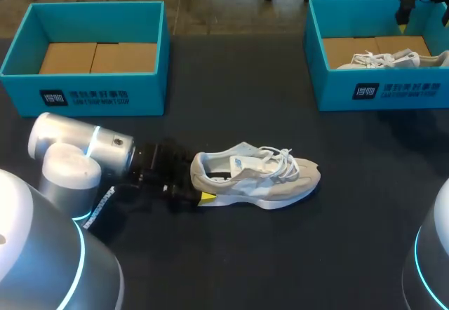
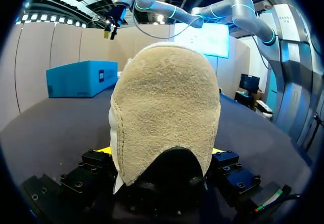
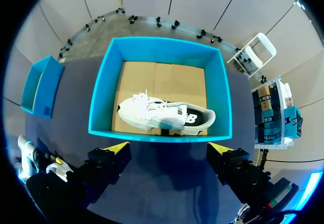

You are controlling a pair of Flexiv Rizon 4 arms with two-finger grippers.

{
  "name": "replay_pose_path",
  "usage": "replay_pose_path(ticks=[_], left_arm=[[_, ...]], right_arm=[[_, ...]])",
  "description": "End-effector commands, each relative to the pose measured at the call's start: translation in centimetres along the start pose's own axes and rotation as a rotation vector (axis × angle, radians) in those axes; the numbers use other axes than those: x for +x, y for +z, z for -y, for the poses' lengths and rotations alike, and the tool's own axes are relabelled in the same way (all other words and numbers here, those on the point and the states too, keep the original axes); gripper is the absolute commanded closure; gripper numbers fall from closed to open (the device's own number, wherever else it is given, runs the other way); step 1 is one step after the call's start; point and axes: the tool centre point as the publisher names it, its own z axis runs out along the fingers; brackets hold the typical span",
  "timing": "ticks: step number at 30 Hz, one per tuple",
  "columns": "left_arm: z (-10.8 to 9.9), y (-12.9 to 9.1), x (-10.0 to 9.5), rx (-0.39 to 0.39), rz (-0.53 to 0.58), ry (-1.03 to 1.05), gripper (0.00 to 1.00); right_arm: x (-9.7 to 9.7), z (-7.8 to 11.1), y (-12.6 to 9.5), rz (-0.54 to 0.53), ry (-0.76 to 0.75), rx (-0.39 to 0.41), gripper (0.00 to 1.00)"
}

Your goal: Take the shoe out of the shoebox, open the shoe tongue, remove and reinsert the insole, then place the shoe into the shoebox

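Heel of the beige suede lace-up shoe (image 1: 259,177) on the black table (image 1: 295,254): we are pinching it with our left gripper (image 2: 159,150). Our right gripper (image 3: 167,148) is hovering spread above the teal shoebox (image 3: 98,100).

Silver-white rounded left arm (image 1: 70,159), cyan light rings at joints; black left gripper (image 2: 161,153), visible screws, yellow fingertips (image 2: 103,149).

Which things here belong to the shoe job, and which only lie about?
Job: beige shoe, left gripper at its heel, empty shoebox.
Lying about, probably: second shoebox, white shoe inside it.
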Motion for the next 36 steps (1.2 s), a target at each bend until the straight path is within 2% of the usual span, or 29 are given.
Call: replay_pose_path(ticks=[1, 8, 14, 36], left_arm=[[0.1, 0.2, 0.2, -0.004, -0.026, -0.003, 1.0], [0.4, -0.3, -0.1, -0.027, -0.039, 0.018, 1.0], [0.9, -0.7, -0.4, -0.008, -0.011, 0.027, 1.0], [0.8, -1.3, -1.0, -0.027, 0.008, 0.028, 1.0]], right_arm=[[0.0, 0.1, 0.0, 0.0, 0.0, -0.001, 0.0], [0.0, 0.1, 0.0, 0.0, 0.0, -0.001, 0.0], [0.0, 0.1, 0.0, 0.0, 0.0, -0.001, 0.0], [0.0, 0.1, 0.0, 0.0, 0.0, -0.001, 0.0]])
